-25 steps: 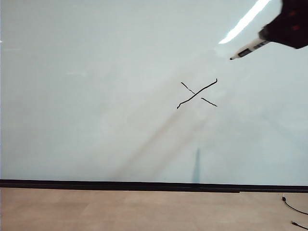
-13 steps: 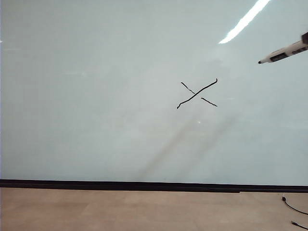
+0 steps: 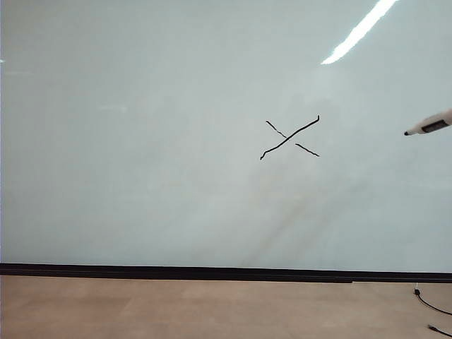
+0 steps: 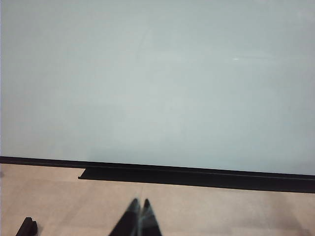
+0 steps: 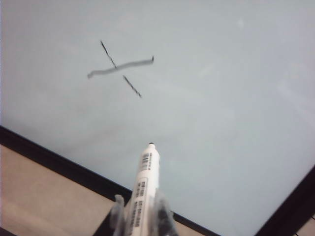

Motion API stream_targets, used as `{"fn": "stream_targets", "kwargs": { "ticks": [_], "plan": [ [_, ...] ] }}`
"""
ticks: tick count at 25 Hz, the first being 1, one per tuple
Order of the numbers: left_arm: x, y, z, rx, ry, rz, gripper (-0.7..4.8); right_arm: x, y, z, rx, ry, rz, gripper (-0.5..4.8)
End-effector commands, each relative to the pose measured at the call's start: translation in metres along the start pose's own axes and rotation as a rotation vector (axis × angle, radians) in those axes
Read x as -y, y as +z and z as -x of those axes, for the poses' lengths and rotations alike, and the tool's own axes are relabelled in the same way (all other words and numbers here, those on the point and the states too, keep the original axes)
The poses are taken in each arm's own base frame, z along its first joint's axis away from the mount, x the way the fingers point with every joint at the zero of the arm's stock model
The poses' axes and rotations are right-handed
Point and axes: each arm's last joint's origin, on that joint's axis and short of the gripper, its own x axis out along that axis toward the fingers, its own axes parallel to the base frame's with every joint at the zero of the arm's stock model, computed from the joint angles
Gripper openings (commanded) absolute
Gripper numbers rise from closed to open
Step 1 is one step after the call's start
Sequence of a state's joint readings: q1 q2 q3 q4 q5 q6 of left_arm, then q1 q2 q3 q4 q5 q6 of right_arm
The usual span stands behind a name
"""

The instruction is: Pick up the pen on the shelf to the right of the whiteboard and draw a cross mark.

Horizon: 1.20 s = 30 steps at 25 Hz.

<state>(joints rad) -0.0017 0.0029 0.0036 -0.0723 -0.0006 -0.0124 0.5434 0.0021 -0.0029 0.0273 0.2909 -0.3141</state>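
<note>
The whiteboard (image 3: 141,141) fills most of the exterior view, and the cross mark (image 3: 289,138) stands on it right of centre. The pen (image 3: 429,124) pokes in from the right edge, its black tip pointing left and well clear of the mark. In the right wrist view my right gripper (image 5: 139,209) is shut on the pen (image 5: 145,182), whose tip points toward the whiteboard (image 5: 221,98) below the cross mark (image 5: 120,66). My left gripper (image 4: 140,202) is shut with nothing in it, low over the floor before the whiteboard (image 4: 157,73). The shelf is out of view.
A black strip (image 3: 212,272) runs along the board's lower edge, with tan floor (image 3: 176,307) beneath. A black cable (image 3: 432,305) lies on the floor at the lower right. A small black object (image 4: 27,227) sits on the floor near the left gripper.
The right gripper has drawn back out of the exterior view to the right. The pen has moved down and right, away from the cross mark. The left arm has not moved.
</note>
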Motion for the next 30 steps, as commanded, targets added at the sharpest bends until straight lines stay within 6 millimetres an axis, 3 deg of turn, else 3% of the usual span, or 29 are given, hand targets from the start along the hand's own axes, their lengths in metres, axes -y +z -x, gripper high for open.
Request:
{"fn": "stream_targets", "kwargs": {
  "ticks": [1, 19, 30],
  "plan": [
    [0.000, 0.001, 0.000, 0.005, -0.003, -0.004, -0.04, 0.004, 0.003, -0.001, 0.027, -0.002, -0.013, -0.06],
    [0.000, 0.001, 0.000, 0.005, -0.003, -0.004, -0.04, 0.045, -0.007, 0.001, -0.019, -0.341, -0.085, -0.06],
    [0.000, 0.001, 0.000, 0.005, -0.003, -0.004, -0.04, 0.054, -0.011, 0.004, -0.032, -0.351, -0.124, -0.05]
  ]
}}
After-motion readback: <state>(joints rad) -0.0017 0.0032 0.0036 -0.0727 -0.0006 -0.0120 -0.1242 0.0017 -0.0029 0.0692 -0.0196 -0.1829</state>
